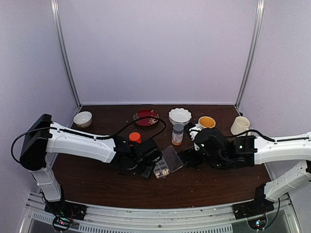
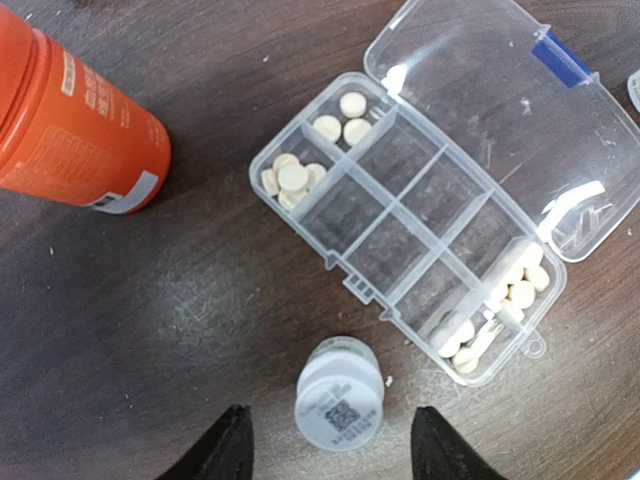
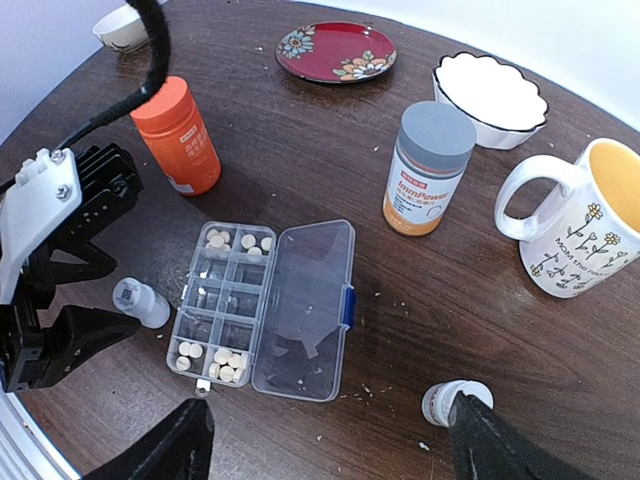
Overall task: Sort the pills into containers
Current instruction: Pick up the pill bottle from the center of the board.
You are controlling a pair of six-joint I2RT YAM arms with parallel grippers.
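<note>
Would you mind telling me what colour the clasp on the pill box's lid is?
Blue; the clasp shows best in the left wrist view.

The table (image 2: pixel 150 330) is made of dark wood, and its top is marked with fine scratches. The pill box (image 2: pixel 385 225) is made of clear, shiny plastic, and light is bounced off its lid (image 2: pixel 470 110). The pills (image 2: pixel 293 177) are seen as pale, dull and chalky. The orange-red bottle (image 2: pixel 70 120) is made of smooth plastic with a soft shine. The mug (image 3: pixel 590 225), the red plate (image 3: pixel 337 50) and the white bowl (image 3: pixel 490 90) are coated in a hard, glossy glaze.
</note>
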